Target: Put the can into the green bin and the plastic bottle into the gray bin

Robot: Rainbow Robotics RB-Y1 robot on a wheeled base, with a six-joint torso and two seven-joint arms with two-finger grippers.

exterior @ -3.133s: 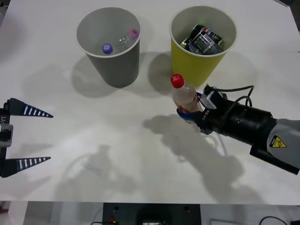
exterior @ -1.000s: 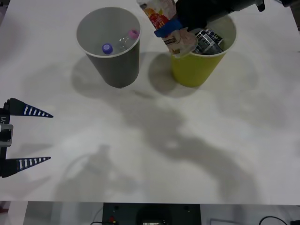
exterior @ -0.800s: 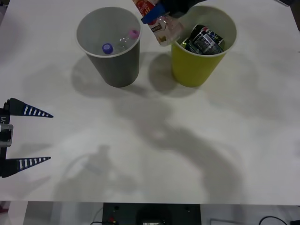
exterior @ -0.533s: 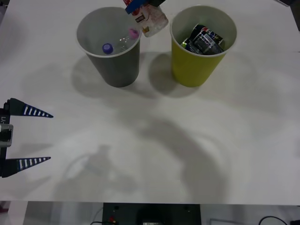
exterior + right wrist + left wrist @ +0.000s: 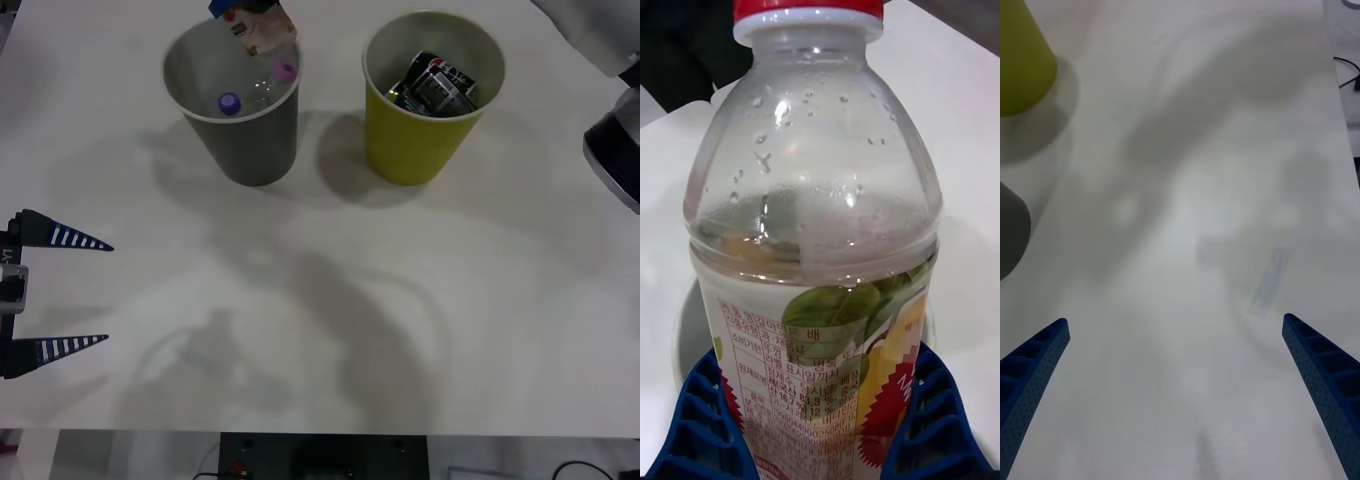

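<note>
- The plastic bottle [image 5: 258, 25] now hangs over the far rim of the gray bin [image 5: 243, 140]; a moment ago it was between the two bins, and a second ago it was over the near edge of the green bin [image 5: 425, 135].
- The right pincer [image 5: 820, 442] pinches the bottle at its label, a blue ribbed finger [image 5: 696, 420] on either side. The red cap [image 5: 808, 13] points away from the wrist, and the bottle is empty but for a few drops.
- In the front view the bottle sits at the top edge, above the opening and not yet inside it.
- Two clear bottles lie in the gray bin, one with a purple cap [image 5: 229, 103], one with a pink cap [image 5: 286, 71].
- Crushed cans [image 5: 436, 85] already lie in the green bin, so that half of the task looks done.
- The sideways carry appears finished; what remains is likely letting go over the opening.
- Because the bottle is near the rim and not the centre, it could clip the edge.
- The left pincer [image 5: 40, 295] waits at the worktop's [image 5: 320, 330] near left edge, fingers spread wide.
</note>
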